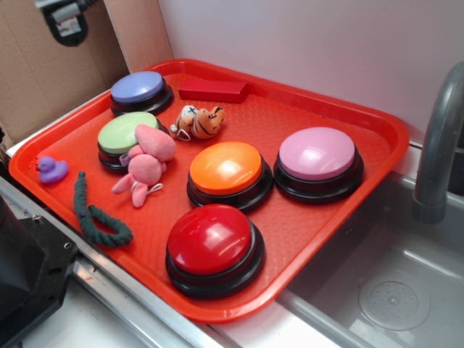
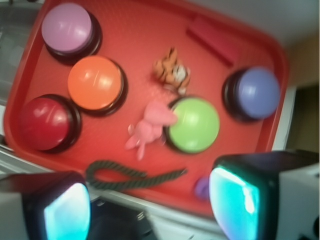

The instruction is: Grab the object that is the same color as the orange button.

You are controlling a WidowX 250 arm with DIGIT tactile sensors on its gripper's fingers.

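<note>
A: Where is the hand [image 2: 150,210]?

B: High over the near edge of the red tray [image 1: 348,109]. Its two fingers [image 2: 60,210] stand wide apart in the wrist view and hold nothing.

A: And the tiger toy [image 1: 201,122]?

B: It lies on its side on the tray, well apart from the hand, toward the far edge. The orange button [image 1: 226,168] sits just in front of it in the exterior view.

A: Take me across the tray, left to right.

B: In the exterior view, first a small purple duck [image 1: 51,170], then a dark green rope [image 1: 94,217]. Next the green button [image 1: 127,134] with the pink bunny [image 1: 147,163] leaning on it, and the blue button [image 1: 139,88] behind. The tiger follows, with a flat red block [image 1: 214,90] behind it. Then the orange button, the red button [image 1: 210,239] nearest the front, and the pink button [image 1: 317,154] at the right.

A: Anything between hand and tiger?

B: In the wrist view the rope, bunny and green button lie between them.
</note>
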